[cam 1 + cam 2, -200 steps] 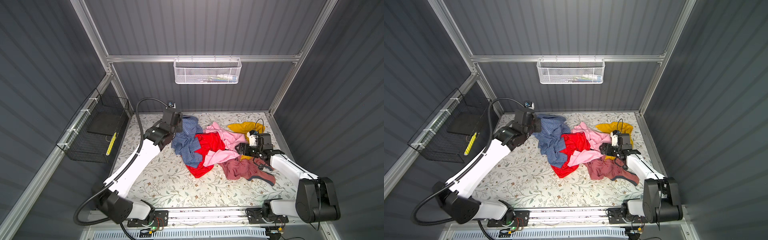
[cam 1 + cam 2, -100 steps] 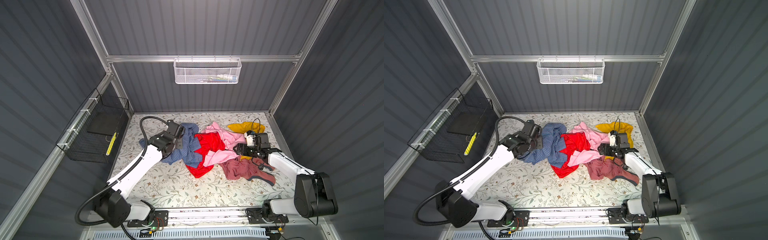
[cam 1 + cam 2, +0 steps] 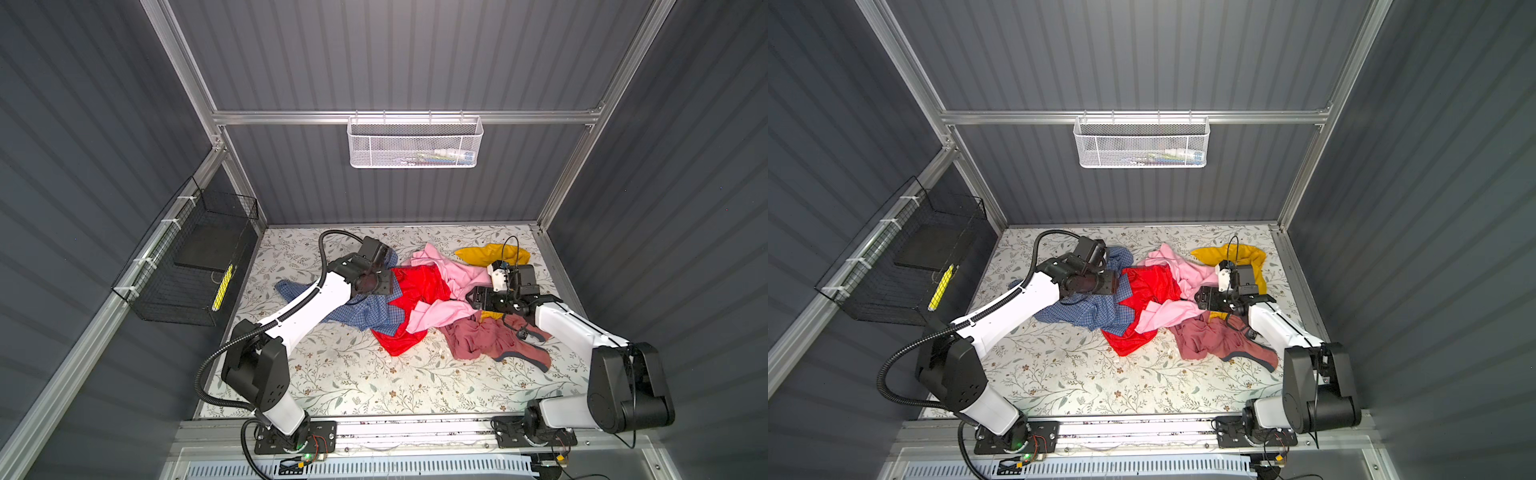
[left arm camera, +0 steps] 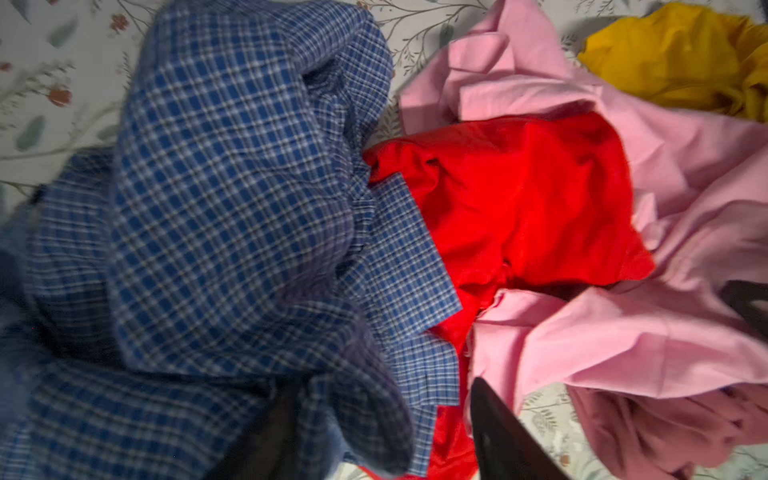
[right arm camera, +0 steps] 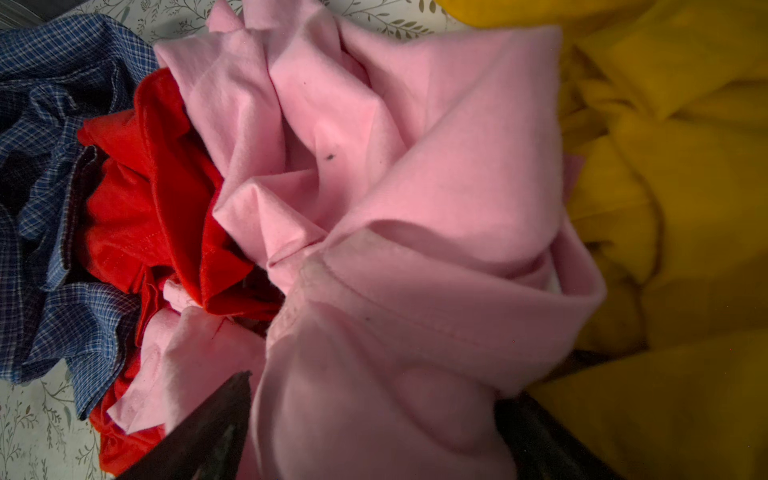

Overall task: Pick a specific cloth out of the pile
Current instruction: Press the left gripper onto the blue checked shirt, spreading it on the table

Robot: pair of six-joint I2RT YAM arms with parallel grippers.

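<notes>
The cloth (image 3: 361,309), a blue check shirt, lies spread at the left side of the pile in both top views (image 3: 1084,309). It fills the left half of the left wrist view (image 4: 228,187), blurred. My left gripper (image 3: 388,284) hovers over the cloth's right part, beside the red garment (image 3: 419,282). Its jaws (image 4: 382,399) stand apart, with blue fabric draped over one finger. My right gripper (image 3: 469,297) rests against the pink garment (image 3: 453,270). Its jaws (image 5: 374,395) stand wide, and a bunch of pink fabric (image 5: 415,249) bulges between them.
A mustard yellow garment (image 3: 490,253) lies behind the right gripper and a dusty rose one (image 3: 486,336) lies under the right arm. A black wire basket (image 3: 195,266) hangs on the left wall, a white mesh basket (image 3: 415,141) on the back wall. The floral table cover (image 3: 353,374) shows in front.
My left arm came down from the back and swung forward, dragging the blue cloth out to the left. Its jaws have since parted. The right gripper has hardly moved.
</notes>
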